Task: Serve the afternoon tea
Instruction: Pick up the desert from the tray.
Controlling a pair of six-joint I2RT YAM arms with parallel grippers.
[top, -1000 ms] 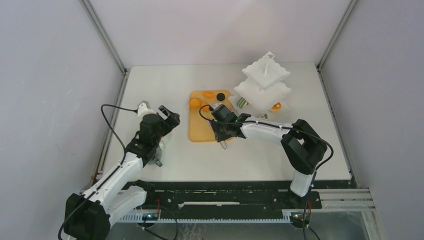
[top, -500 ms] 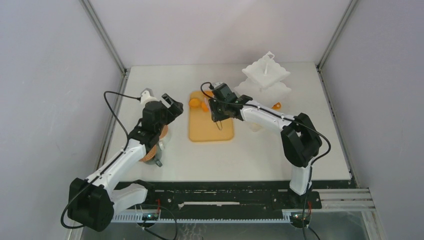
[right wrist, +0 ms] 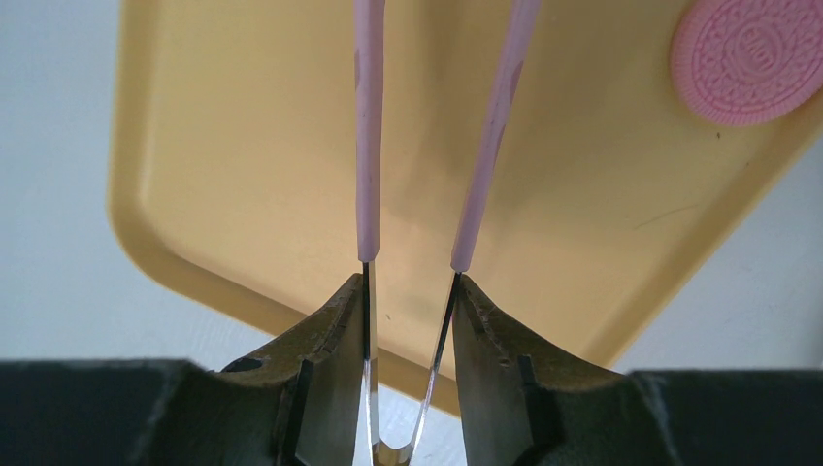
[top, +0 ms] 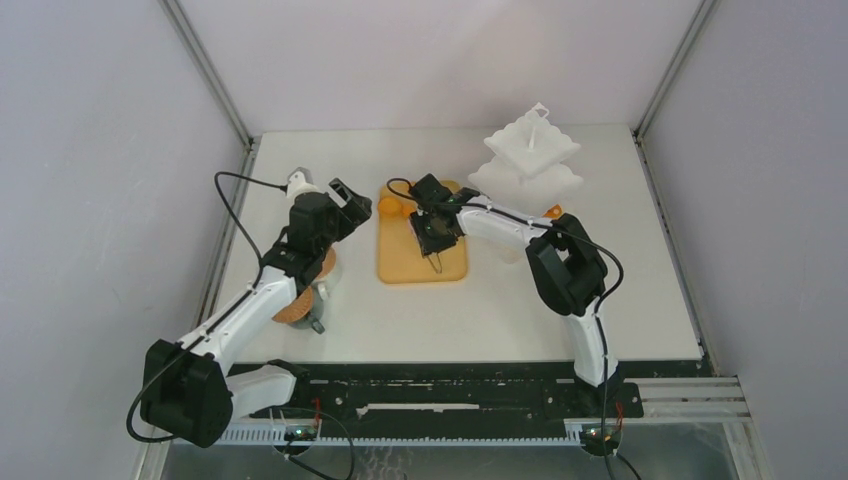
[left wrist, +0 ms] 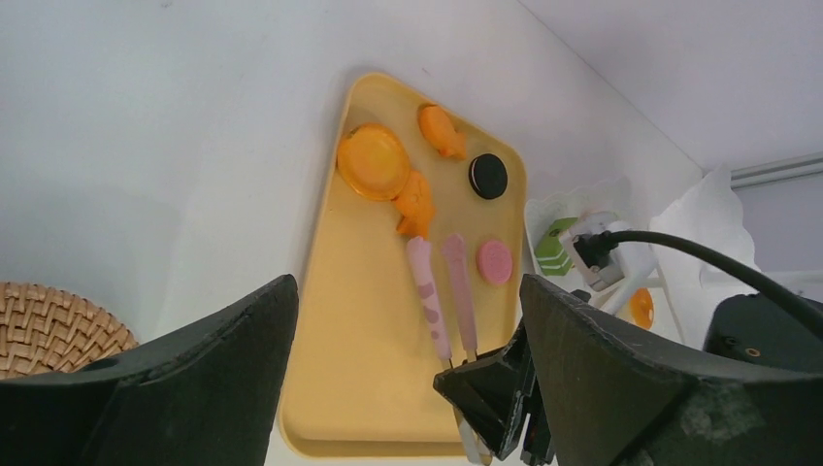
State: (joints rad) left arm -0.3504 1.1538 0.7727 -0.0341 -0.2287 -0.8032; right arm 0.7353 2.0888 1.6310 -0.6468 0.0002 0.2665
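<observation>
- The right gripper (right wrist: 408,291) grips the pink tongs (right wrist: 367,146); it should put both tips around the orange fish-shaped piece next to the orange round, then pinch softly.
- The left gripper (left wrist: 408,320) is wide open, holding nothing.

In the top view the right arm (top: 500,222) is covering much of the yellow tray (top: 400,262), hiding most of what is lying on it; only two orange tarts (top: 388,206) are peeking out. The left arm (top: 270,290) is masking most of the cork coaster (top: 296,310).

In the left wrist view the picture's edge is cutting that coaster off, the right gripper (left wrist: 480,427) is hiding the near end of the pink tongs (left wrist: 432,291), and a cable plug (left wrist: 597,262) is overlapping a green pastry (left wrist: 553,248).

In the right wrist view the frame is clipping the pink round (right wrist: 752,58) and the far ends of the tongs.
</observation>
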